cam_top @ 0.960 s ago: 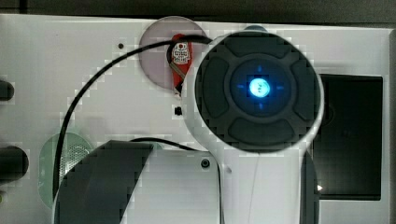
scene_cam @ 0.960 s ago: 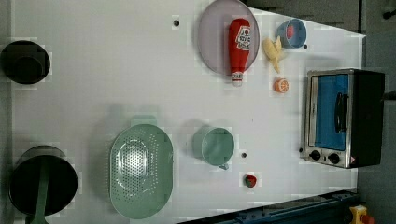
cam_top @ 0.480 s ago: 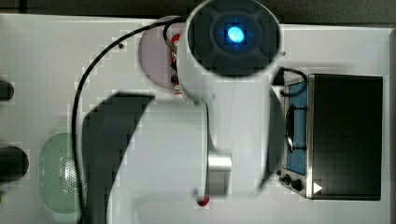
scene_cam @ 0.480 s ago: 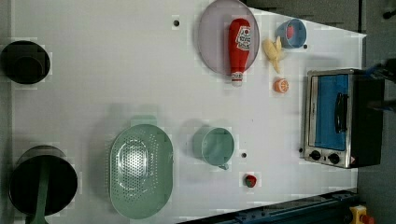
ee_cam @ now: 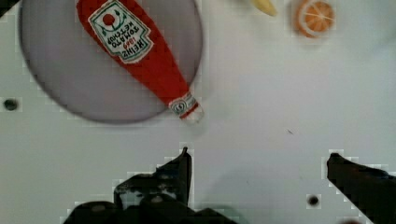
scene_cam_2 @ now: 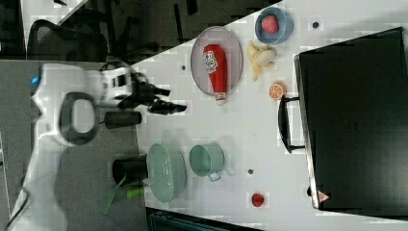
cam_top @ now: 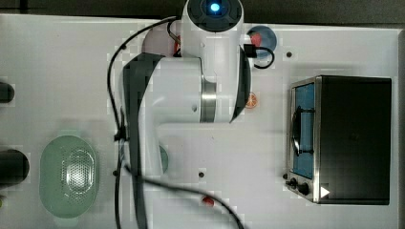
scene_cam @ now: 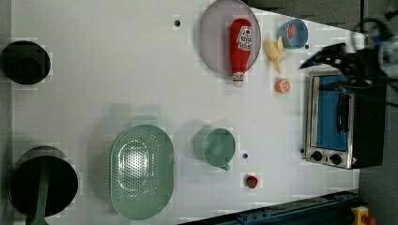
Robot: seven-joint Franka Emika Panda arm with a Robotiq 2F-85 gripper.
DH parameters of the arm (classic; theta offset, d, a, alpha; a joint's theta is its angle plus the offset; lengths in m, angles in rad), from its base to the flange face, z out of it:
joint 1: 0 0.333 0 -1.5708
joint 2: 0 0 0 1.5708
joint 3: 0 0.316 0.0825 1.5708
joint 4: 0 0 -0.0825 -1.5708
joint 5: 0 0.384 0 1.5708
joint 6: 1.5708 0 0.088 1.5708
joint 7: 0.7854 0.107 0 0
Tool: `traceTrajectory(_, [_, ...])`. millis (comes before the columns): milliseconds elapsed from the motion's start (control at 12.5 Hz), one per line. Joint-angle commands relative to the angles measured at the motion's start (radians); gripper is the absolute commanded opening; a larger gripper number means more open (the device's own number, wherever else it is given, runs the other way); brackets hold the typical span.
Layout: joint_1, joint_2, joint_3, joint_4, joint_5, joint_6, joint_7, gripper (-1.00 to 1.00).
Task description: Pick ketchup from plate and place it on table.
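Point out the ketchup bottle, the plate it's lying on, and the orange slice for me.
ketchup (scene_cam: 241,44), left view, middle of the red body.
plate (scene_cam: 214,40), left view, bare surface beside the bottle.
orange slice (scene_cam: 282,86), left view, centre of the cut face.

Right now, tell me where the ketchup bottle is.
In the left view, the ketchup bottle lies on the lilac plate near the top, cap overhanging the rim, left of the banana.
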Motion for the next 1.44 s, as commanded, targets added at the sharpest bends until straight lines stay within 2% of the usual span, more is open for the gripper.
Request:
traceTrajectory(80, [0.009,0.077,0.013,0.006,-0.003,0.101,-0.207,1.00])
traceTrajectory(560, [0.047,0.280,0.013,0.009,-0.014,0.452,-0.543,1.00])
traceTrajectory(1040, [0.062,0.411,0.007,0.026,-0.100,0.630,-0.563,1.00])
traceTrajectory(1440, [0.063,0.469,0.006,0.038,-0.108,0.684,-0.563,1.00])
